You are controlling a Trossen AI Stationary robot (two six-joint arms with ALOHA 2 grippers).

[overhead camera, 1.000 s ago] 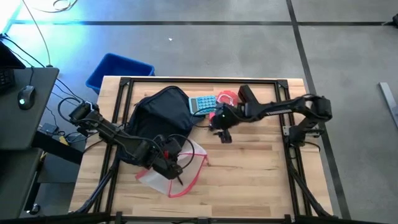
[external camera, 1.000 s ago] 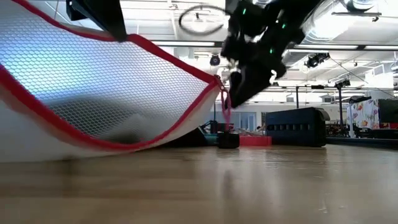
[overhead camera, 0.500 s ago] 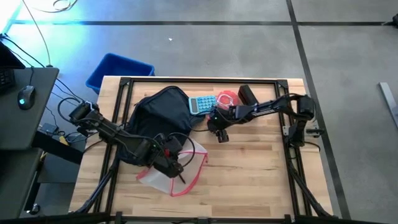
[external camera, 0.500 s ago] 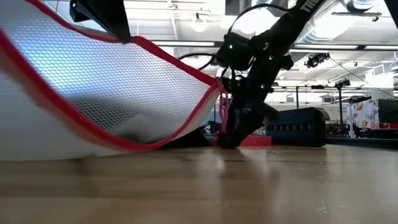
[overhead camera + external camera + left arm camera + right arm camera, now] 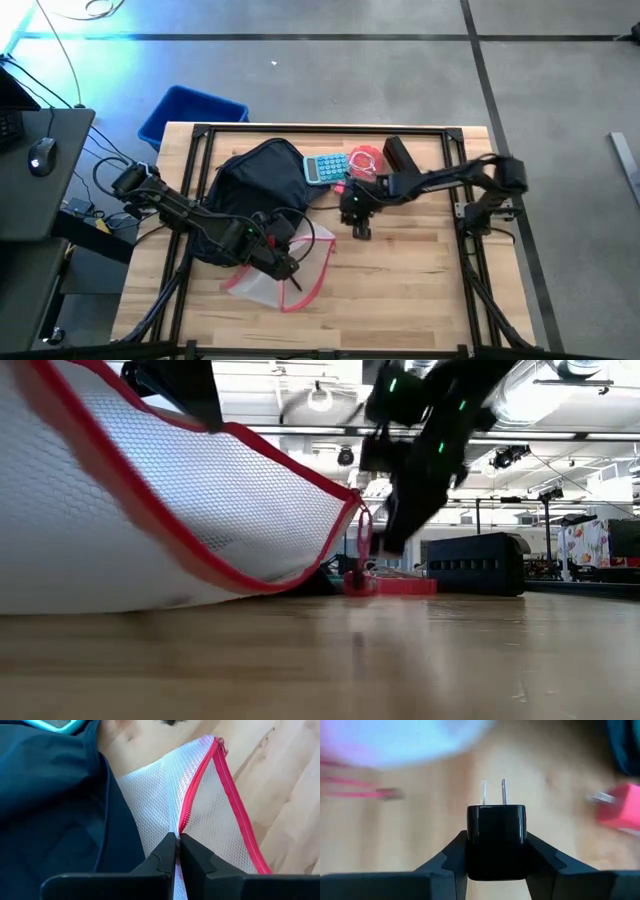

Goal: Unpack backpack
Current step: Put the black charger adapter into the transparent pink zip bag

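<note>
Both grippers (image 5: 288,266) (image 5: 357,218) clamped — backpack (image 5: 250,185) beside left | right's well apart

We see dark navy soft fabric backpack (image 5: 255,172); white honeycomb-mesh zip pouch (image 5: 200,815), red-trimmed; small black two-pronged plug cube (image 5: 496,840); teal flat calculator (image 5: 325,167).

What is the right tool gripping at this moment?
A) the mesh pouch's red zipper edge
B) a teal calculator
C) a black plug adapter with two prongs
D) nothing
C: in the right wrist view the right tool clamps the black plug adapter between its fingers, prongs pointing away.
</note>
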